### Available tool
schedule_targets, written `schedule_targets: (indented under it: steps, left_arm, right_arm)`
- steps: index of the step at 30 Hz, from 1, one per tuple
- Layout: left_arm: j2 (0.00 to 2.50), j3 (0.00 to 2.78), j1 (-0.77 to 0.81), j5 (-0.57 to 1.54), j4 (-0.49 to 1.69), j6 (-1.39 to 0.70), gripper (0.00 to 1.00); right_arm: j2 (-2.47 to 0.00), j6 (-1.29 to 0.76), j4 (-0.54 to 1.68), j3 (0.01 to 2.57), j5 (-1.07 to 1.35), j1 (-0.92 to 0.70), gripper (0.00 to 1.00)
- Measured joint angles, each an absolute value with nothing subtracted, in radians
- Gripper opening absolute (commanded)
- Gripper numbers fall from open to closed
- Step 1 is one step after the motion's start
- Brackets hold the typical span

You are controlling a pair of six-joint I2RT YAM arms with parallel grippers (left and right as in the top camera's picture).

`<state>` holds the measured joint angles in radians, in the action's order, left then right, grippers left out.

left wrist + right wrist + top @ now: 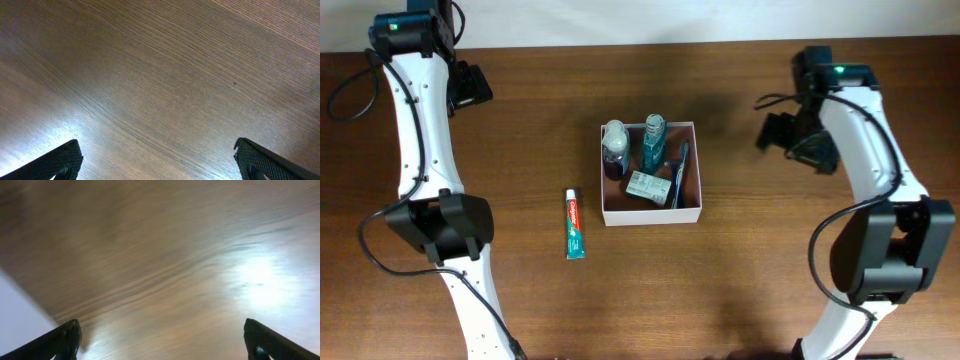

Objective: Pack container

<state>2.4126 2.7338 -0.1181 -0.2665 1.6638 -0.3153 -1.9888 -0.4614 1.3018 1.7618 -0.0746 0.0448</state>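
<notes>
The container (651,214), a square white-walled box with a reddish-brown floor, sits at the table's middle. Inside it are a dark bottle (615,148), a teal bottle (653,143), a green-and-white soap box (648,187) and a blue toothbrush (679,170). A toothpaste tube (574,224) lies on the table to its left. My left gripper (470,86) is open and empty at the far left, over bare wood (160,85). My right gripper (772,131) is open and empty to the right of the container, over bare wood (165,270).
Both arm bases stand at the table's near edge, left (440,225) and right (885,245). The table's far edge meets a white surface (620,20). The right wrist view shows a pale edge (15,305) at lower left.
</notes>
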Motion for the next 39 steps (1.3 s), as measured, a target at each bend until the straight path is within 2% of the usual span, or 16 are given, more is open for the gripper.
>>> schedule_targets:
  steps: [7,14,19,28,39]
  left_arm:
    - [2.413,2.734,-0.118,-0.266,1.664,-0.315,0.99]
    - [2.413,2.734,-0.118,-0.266,1.664,-0.315,0.99]
    - [2.413,2.734,-0.118,-0.266,1.664,-0.315,0.99]
    - [2.413,2.734,-0.118,-0.266,1.661,-0.315,0.99]
    - [2.413,2.733,-0.118,-0.185,1.536,-0.316,0.99]
  right_arm:
    - [-1.989,-0.403,1.305,1.762,-0.152,0.172,0.99]
    - [-1.989,-0.174,1.305,1.762,-0.152,0.249,0.99]
    - [-1.989,-0.082,1.304,1.762,-0.149,0.273,0.99]
    - [-1.989,-0.044,1.304,1.761,-0.149,0.283,0.99]
    - [-1.989,-0.040,1.304,1.762,-0.149,0.283,0.99]
